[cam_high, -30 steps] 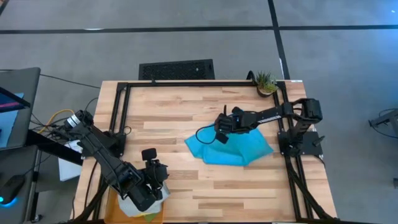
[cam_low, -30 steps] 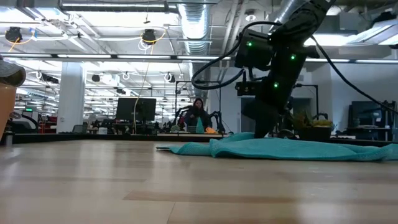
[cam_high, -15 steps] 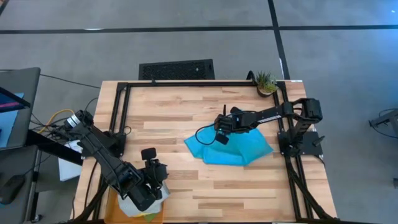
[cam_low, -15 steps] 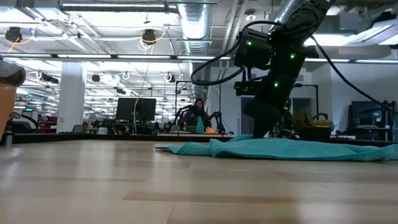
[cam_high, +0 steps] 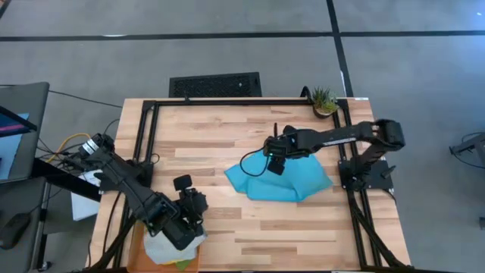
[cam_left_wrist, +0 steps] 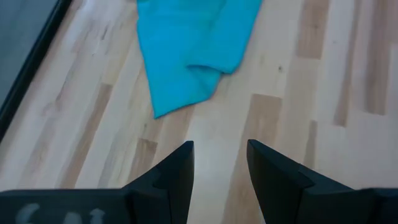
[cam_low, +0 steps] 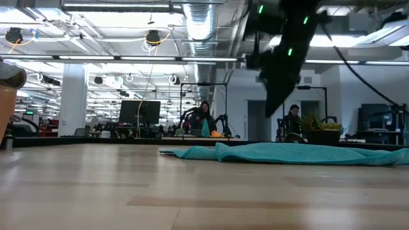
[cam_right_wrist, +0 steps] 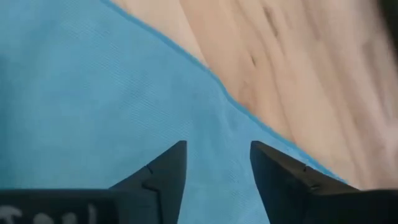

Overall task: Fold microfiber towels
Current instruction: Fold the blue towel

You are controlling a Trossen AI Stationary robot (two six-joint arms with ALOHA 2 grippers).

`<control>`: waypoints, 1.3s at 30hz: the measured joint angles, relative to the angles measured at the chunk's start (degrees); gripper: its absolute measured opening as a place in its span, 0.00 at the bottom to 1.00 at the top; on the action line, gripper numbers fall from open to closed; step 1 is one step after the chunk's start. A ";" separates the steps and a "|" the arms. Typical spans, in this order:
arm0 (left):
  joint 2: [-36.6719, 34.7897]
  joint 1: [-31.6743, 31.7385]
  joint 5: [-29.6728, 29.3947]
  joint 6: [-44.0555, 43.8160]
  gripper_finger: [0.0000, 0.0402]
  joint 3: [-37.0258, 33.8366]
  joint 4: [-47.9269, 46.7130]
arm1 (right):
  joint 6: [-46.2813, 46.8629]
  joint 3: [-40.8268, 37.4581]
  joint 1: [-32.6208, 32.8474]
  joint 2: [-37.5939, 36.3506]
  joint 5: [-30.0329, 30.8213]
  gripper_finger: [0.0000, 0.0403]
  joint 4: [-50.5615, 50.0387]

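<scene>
Now the right end effector [cam_high: 274, 159] hangs open and empty just above the turquoise towel [cam_high: 292, 180] lying rumpled right of the tabletop's [cam_high: 227, 136] middle, apparently positioned for regrasping, while the left end effector [cam_high: 191, 206] waits open near-left

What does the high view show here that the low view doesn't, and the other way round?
Only the high view shows the left gripper open near the table's front left corner, over a pale towel on an orange tray. Only the low view shows the room behind, with a seated person. Both show the turquoise towel lying on the table and the right gripper open above it.
</scene>
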 joint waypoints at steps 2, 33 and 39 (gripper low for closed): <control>-0.02 1.70 0.09 1.66 0.35 -0.94 1.00 | -0.07 0.35 1.43 -4.19 0.00 0.52 -2.57; 3.66 22.77 20.10 55.34 0.35 -33.52 76.64 | 5.98 0.38 29.72 -29.12 0.04 0.53 -6.97; 13.53 22.70 19.97 60.86 0.35 -27.87 77.03 | 7.40 0.34 29.76 -29.08 0.30 0.53 -6.69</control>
